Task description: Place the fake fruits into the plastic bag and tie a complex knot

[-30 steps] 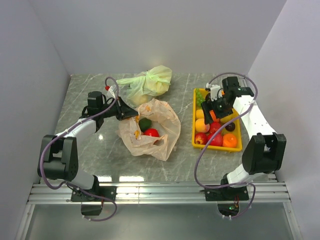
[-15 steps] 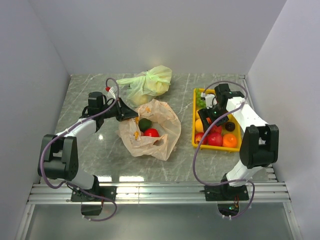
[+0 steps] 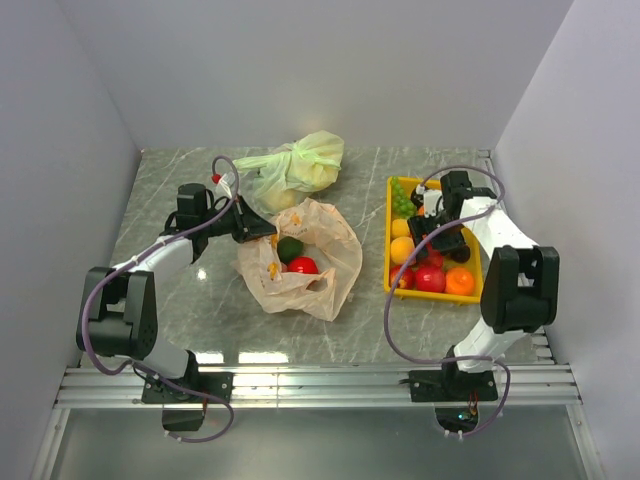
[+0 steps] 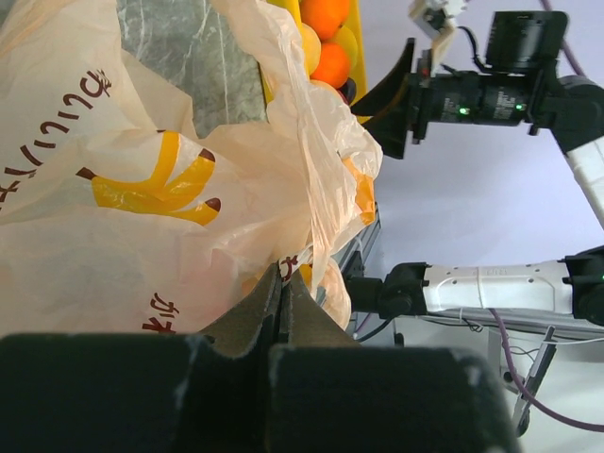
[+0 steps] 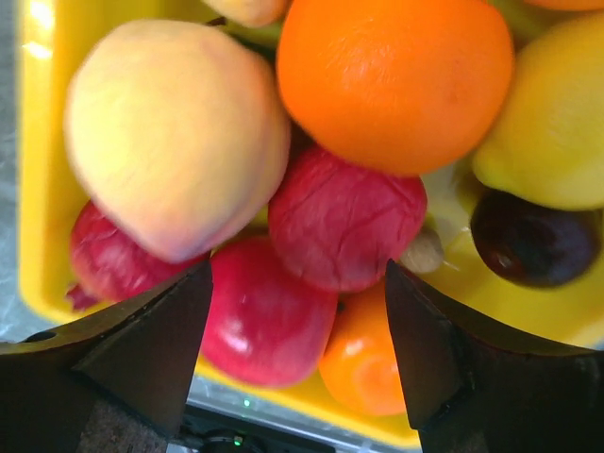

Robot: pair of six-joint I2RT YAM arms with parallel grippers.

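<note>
**Fruit.** The fake fruits (image 3: pixel 430 278) lie heaped in the yellow tray (image 3: pixel 387 235) at the right of the tabletop (image 3: pixel 370 325). A green piece (image 3: pixel 290 248) and a red apple (image 3: pixel 302 266) already sit in the plastic bag (image 3: pixel 315 285) at centre.

**Handling.** They look light, hard and glossy, so likely to slip or roll. Each should be taken across its widest girth.

**Bag.** It appears thin, limp and crinkly, best held by its rim or handles.

**Claws.**
- The right claw (image 5: pixel 297 274) stands wide over the tray, straddling a dark red fruit (image 5: pixel 344 226) wedged under a peach (image 5: pixel 175 132) and an orange (image 5: pixel 392 80). It holds nothing.
- The left claw (image 4: pixel 280 283) is clamped on the bag's rim, propping the mouth open.

**Change over the last second.**
- The right claw has dropped lower over the tray's middle, with its jaws slightly narrower.
- The left claw, the bag and the bag's contents are unchanged.
</note>
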